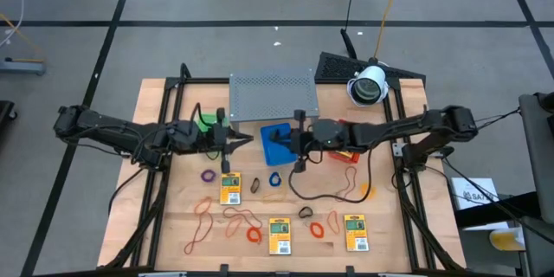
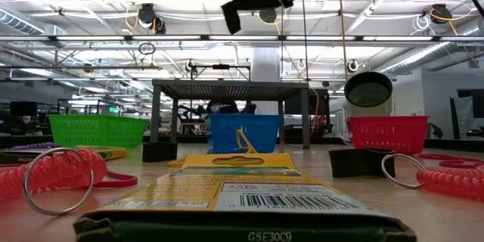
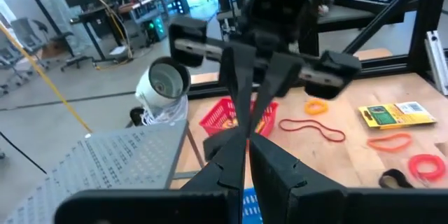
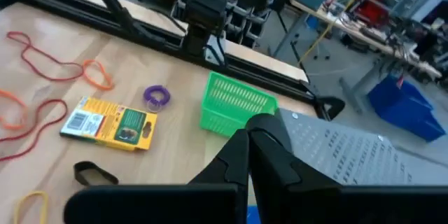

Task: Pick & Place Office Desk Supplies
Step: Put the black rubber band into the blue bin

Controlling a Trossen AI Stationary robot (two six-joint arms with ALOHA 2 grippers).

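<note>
Both grippers hover level, the right one above the blue tray and the left one just left of it, facing each other. My left gripper is shut, and nothing shows between its fingers. My right gripper is also shut and holds a dark band. The supplies lie flat on the wooden table nearer the front edge: three yellow packets, a purple ring, a blue ring, dark clips, and orange-red rubber bands.
A green tray stands behind the left gripper and a red tray under the right arm. The grey perforated shelf stands at the far middle, with a white open container at the far right. A black cable loops over the table.
</note>
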